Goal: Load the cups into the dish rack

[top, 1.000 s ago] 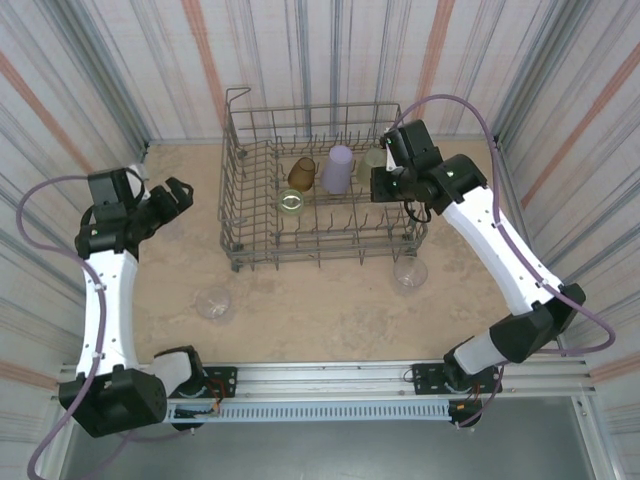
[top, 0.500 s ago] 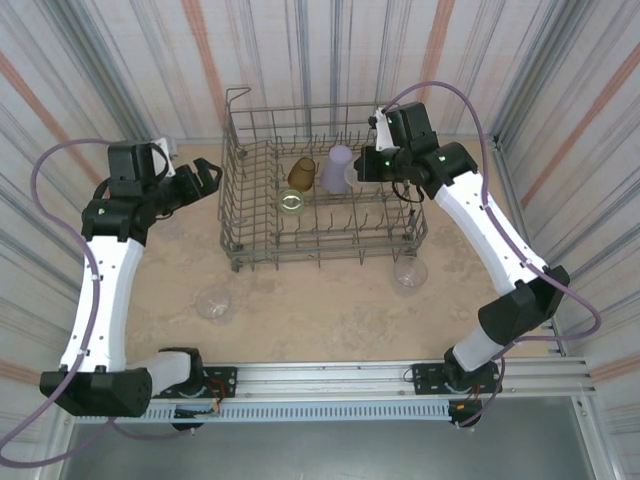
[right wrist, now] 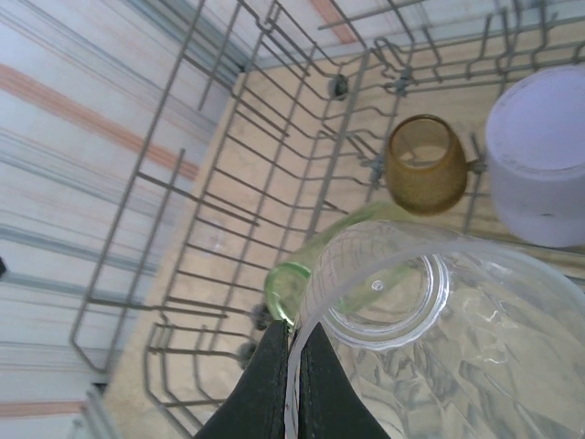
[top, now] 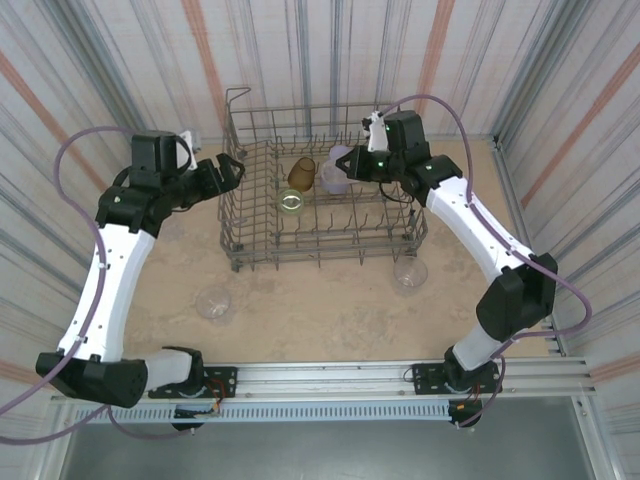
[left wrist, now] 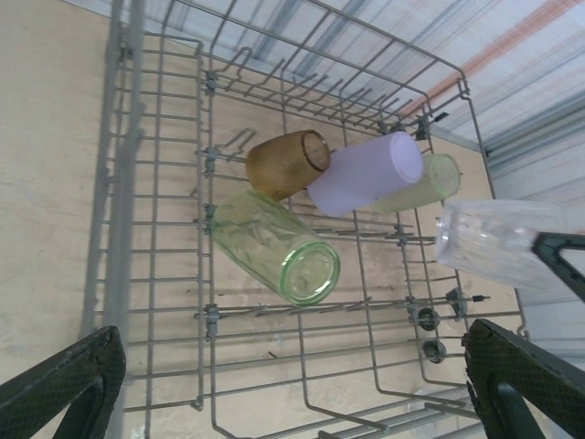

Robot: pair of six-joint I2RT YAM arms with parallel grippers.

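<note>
**Setting the held clear cup down among the tines**

The right gripper (right wrist: 294,375) is clamped on the rim of a clear cup (right wrist: 420,357), one finger inside the wall and one outside. It holds the cup tilted in the air above the far part of the dish rack (top: 340,235). Just beside it lie the lavender cup (right wrist: 539,155) and the amber cup (right wrist: 425,165). A yellow-green cup (left wrist: 274,247) rests on its side nearer the middle, and a second one (left wrist: 430,178) sits behind the lavender.

The far row looks crowded, so the open stretch of tines on the near right is probably the safer target. Lowering slowly with the mouth turned downward should let the cup settle between two tines without knocking the lavender cup. The pinch on the rim is thin, so a jolt could twist the cup loose. Release only once the wires carry it.

The left gripper (top: 228,172) hangs with its jaws wide apart and empty at the rack's left wall, clear of the drop. Two more clear cups (top: 213,302) (top: 410,271) wait on the table (top: 320,300), near the rack.
</note>
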